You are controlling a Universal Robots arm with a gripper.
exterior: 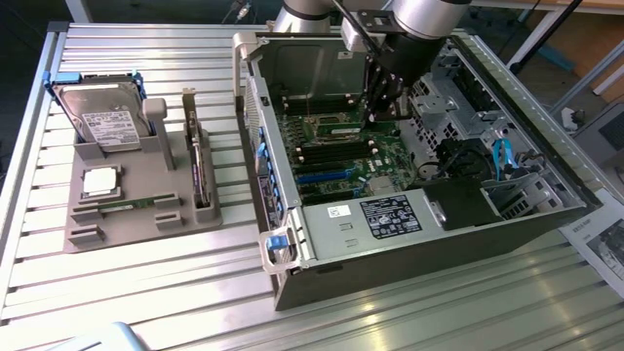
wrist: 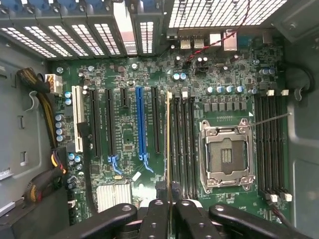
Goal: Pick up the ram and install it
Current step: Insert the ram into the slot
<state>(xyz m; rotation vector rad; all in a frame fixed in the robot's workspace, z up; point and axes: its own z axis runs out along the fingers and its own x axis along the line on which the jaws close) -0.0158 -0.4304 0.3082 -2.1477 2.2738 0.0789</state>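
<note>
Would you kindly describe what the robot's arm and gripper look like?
The arm is a smooth, silver-grey tube. The gripper below it is black and narrow. In the wrist view, its fingers are matte black linked bars with rounded ends and small round pivot pins.

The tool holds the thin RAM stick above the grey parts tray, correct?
No. The exterior view shows the tool holding the thin RAM stick inside the open black computer case, above its green motherboard, not the grey parts tray.
</note>
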